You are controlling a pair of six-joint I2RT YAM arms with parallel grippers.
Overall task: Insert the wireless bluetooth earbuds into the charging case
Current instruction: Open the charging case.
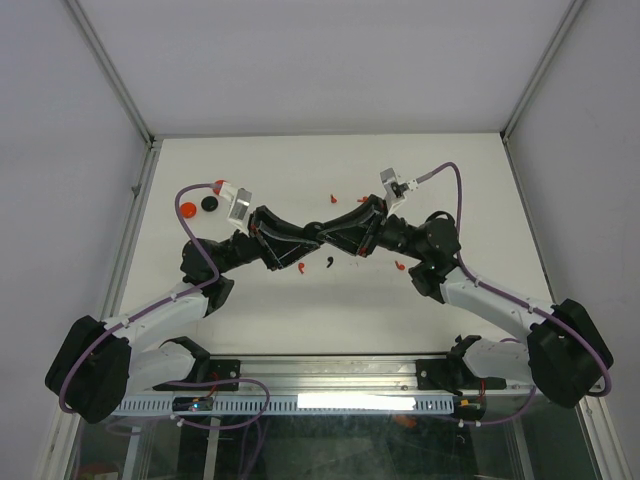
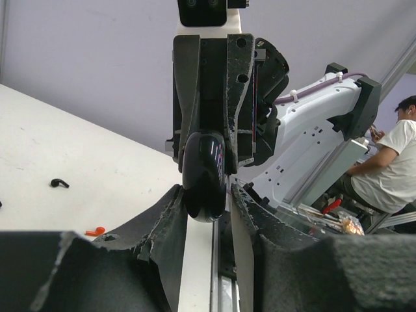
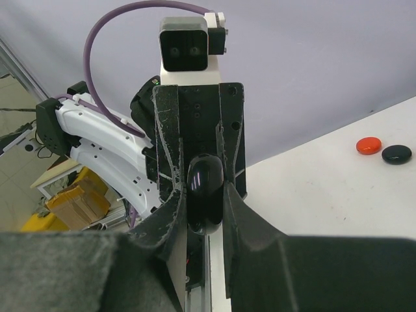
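While both arms reach in over the middle of the counter [image 1: 300, 160], we've got the two claws meeting nose to nose. The charging case [image 2: 205, 170], a glossy black oval thing, is caught between them. The left claw [image 2: 207, 201] has a finger on each side of one end of the case but hasn't closed on it yet. The right claw [image 3: 206, 195] is clamped on the same case from the opposite side, fingers snug against its flanks. So only the right claw is gripping the case. We honestly can't tell from these angles whether the lid is open or closed.

Loose on the counter we can spot a black earbud [image 1: 328, 264] and a red earbud [image 1: 300, 270] on the near side of the claws, close to each other. Two more red ones [image 1: 332, 197] [image 1: 362, 199] lie on the far side, and another red one [image 1: 399, 266] sits just beside the right arm.

Off toward the far left there's a red disc [image 3: 368, 145] and a black disc [image 3: 396, 154], side by side and well apart from the case.
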